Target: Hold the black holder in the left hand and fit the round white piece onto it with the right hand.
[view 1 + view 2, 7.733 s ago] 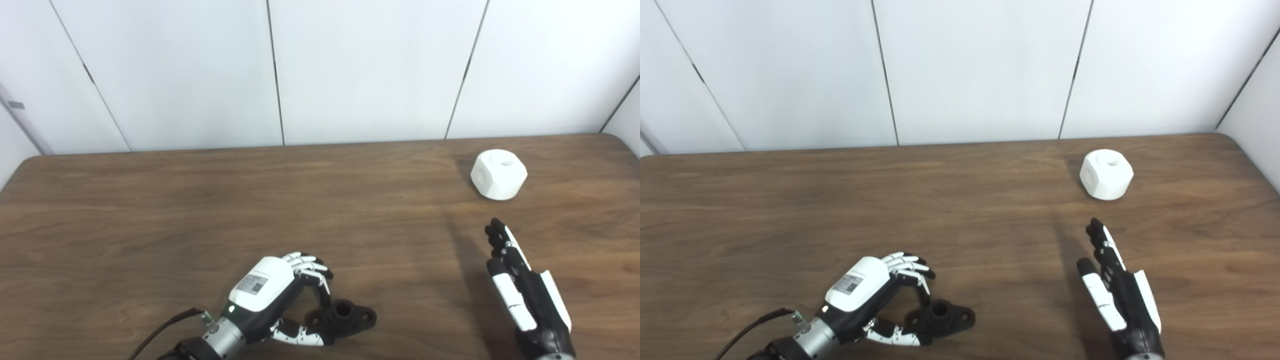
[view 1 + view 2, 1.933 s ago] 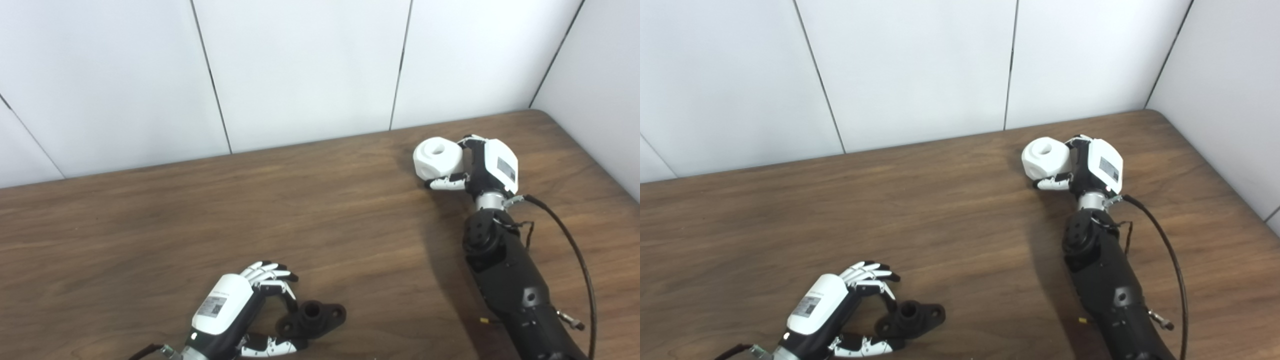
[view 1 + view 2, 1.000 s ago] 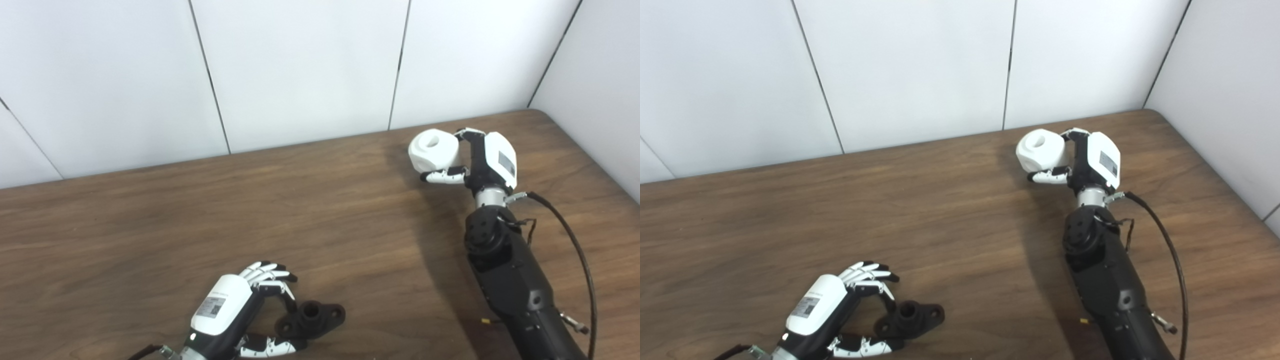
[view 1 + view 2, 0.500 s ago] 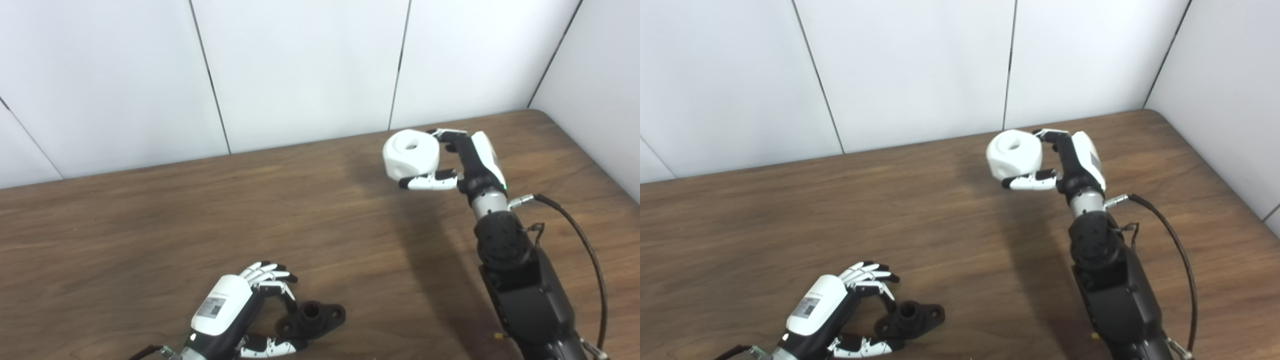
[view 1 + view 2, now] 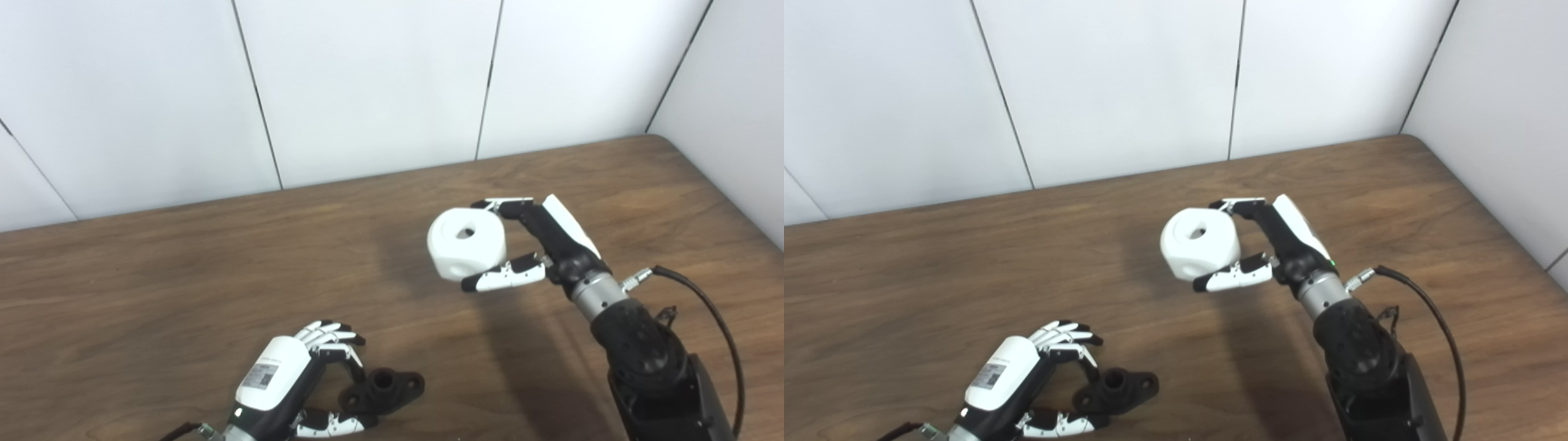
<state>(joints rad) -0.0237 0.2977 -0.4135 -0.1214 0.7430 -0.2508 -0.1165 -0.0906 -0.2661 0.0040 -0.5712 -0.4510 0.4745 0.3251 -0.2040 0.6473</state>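
The black holder (image 5: 389,387) lies flat on the table near the front edge, a short tube rising from a flange with holes. My left hand (image 5: 288,383) is curled around its left end, fingers above and thumb below, gripping it. The round white piece (image 5: 467,244), faceted with a hole in its top face, hangs in the air above the table's middle right. My right hand (image 5: 539,245) is shut on it, fingers on the far side and thumb on the near side. The white piece is well up and to the right of the holder.
The brown wooden table (image 5: 153,275) runs to white wall panels (image 5: 367,86) at the back and on the right. A black cable (image 5: 710,306) loops off my right forearm.
My right hand has carried the white piece off the far right of the table, toward me and leftward. The left hand and the black holder have stayed put.
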